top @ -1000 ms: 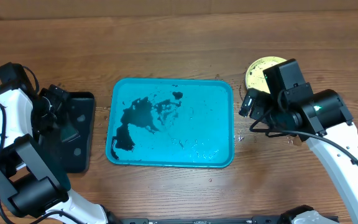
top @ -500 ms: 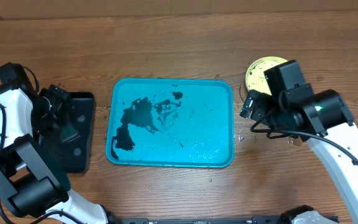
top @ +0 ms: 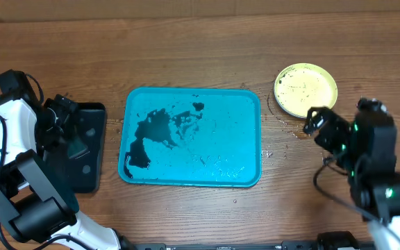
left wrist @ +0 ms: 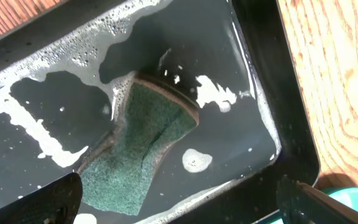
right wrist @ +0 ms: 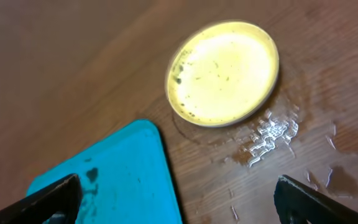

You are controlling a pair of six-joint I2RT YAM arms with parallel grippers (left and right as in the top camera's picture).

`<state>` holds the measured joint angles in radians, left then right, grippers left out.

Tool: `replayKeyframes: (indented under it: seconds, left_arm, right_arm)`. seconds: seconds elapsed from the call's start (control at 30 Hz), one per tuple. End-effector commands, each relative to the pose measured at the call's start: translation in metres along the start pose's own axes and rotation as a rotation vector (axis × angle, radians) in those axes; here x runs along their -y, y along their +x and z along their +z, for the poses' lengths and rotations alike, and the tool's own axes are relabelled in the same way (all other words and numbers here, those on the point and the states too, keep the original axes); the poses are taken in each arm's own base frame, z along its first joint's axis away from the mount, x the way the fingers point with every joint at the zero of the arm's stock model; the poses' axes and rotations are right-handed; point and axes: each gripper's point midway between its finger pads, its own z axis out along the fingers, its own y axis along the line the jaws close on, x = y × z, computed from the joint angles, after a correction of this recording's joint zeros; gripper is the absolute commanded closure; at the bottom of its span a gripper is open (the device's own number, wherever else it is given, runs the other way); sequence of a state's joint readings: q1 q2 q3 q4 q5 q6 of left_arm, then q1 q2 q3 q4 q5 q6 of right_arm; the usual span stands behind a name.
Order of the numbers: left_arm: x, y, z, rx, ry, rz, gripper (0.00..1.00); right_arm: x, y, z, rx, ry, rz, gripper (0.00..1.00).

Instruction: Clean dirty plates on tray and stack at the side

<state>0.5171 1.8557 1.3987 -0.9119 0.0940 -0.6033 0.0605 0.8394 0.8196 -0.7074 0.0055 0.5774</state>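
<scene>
The teal tray (top: 193, 165) lies mid-table, bare except for dark smears and water; its corner (right wrist: 120, 177) shows in the right wrist view. A yellow-green plate (top: 305, 89) sits on the wood to the right of the tray, with dark specks near its rim (right wrist: 224, 73). My right gripper (top: 315, 123) hovers open just in front of the plate, apart from it, holding nothing (right wrist: 179, 208). My left gripper (top: 64, 122) hangs open over the black tray, above a green sponge (left wrist: 143, 144) lying in suds, with its jaws (left wrist: 179, 208) clear of it.
The small black tray (top: 89, 170) with soapy water stands left of the teal tray; its rim (left wrist: 294, 134) runs beside the wood. Water patches (right wrist: 272, 134) wet the table by the plate.
My right arm has drawn back toward the front right, uncovering the whole yellow-green plate. The left arm has not moved.
</scene>
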Motion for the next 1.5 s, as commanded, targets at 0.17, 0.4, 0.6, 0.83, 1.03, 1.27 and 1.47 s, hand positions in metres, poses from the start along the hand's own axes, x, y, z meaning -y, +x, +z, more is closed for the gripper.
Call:
replayKeyframes:
  seconds: [0.17,0.4,0.6,0.83,1.03,1.27,1.47]
  left_arm:
    - [0.006,-0.003,-0.001,0.006,0.01,0.01,0.0]
    - [0.006,-0.003,-0.001,0.006,0.01,0.01,0.0]
    - [0.006,-0.002,-0.001,0.006,0.01,0.01,0.0]
    - [0.006,-0.003,-0.001,0.006,0.01,0.01,0.0]
    - [0.006,-0.003,-0.001,0.006,0.01,0.01,0.0]
    - [0.006,-0.003,-0.001,0.006,0.01,0.009,0.0]
    - [0.006,-0.003,-0.001,0.006,0.01,0.01,0.0]
  right_arm:
    - [0.013,0.012,-0.012,0.265,-0.216,-0.075,0.0]
    - [0.021,0.025,-0.017,0.415,-0.306,-0.114,0.0]
    - [0.026,0.026,-0.017,0.508,-0.348,-0.117,0.0]
    - [0.03,0.021,-0.017,0.625,-0.394,-0.12,0.0]
    - [0.028,0.017,-0.024,0.674,-0.406,-0.155,0.0]
    - [0.03,0.019,-0.022,0.693,-0.344,-0.306,0.0]
    - [0.05,0.032,-0.003,0.62,-0.221,-0.373,0.0]
